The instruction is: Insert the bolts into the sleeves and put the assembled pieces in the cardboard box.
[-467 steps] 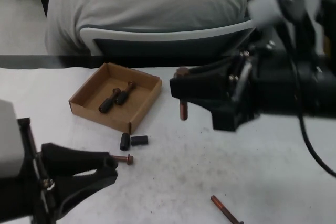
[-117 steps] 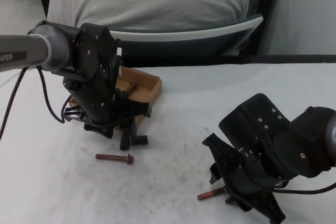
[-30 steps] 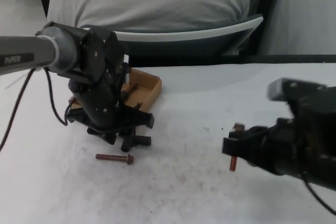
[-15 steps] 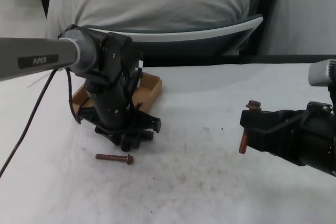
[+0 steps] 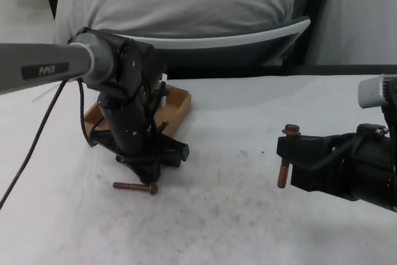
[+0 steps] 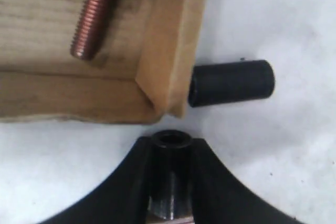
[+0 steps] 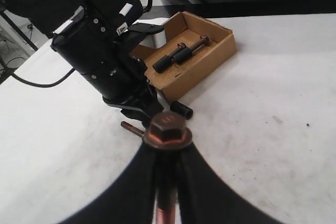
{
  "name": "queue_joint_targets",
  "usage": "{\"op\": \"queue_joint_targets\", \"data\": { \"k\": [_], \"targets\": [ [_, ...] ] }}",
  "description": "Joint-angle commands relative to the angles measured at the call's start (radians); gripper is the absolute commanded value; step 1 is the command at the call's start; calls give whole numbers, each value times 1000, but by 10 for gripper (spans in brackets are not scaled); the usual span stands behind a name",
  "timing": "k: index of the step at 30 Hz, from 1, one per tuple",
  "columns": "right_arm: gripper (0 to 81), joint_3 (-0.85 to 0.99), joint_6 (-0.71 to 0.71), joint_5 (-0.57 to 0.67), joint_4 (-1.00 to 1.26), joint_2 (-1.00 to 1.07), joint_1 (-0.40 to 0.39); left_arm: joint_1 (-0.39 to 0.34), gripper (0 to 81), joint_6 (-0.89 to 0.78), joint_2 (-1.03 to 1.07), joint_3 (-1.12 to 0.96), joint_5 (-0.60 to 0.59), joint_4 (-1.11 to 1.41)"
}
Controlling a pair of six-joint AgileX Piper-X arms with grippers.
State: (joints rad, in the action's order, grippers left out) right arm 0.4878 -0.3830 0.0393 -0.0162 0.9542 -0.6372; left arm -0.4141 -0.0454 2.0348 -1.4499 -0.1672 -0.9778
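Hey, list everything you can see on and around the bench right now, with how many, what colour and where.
bench: one, white, under everything.
cardboard box: one, brown, open top, on the bench's left side.
assembled pieces: three, black sleeves on copper bolts, lying inside the cardboard box.
loose sleeve: one, black, lying on the bench at the box's corner.
loose bolt: one, copper, lying on the bench in front of the box.
held sleeve: one, black, upright in the left end effector.
held bolt: one, copper, head up in the right end effector.
chair: one, dark with a pale rim, behind the bench.
left end effector: one, black, shut on the held sleeve beside the box.
right end effector: one, black, shut on the held bolt above the bench's right side.
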Motion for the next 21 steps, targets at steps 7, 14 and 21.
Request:
{"op": "queue_joint_targets", "data": {
  "k": [7, 14, 21],
  "targets": [
    [2, 3, 74, 23, 4, -42, -1, -7, 4, 26, -249, 48, -49, 68],
    [2, 3, 121, 135, 4, -90, -1, -7, 8, 26, -576, 294, -113, 303],
    [2, 3, 169, 221, 4, -117, -4, -7, 8, 26, -927, 617, -184, 569]
  ]
}}
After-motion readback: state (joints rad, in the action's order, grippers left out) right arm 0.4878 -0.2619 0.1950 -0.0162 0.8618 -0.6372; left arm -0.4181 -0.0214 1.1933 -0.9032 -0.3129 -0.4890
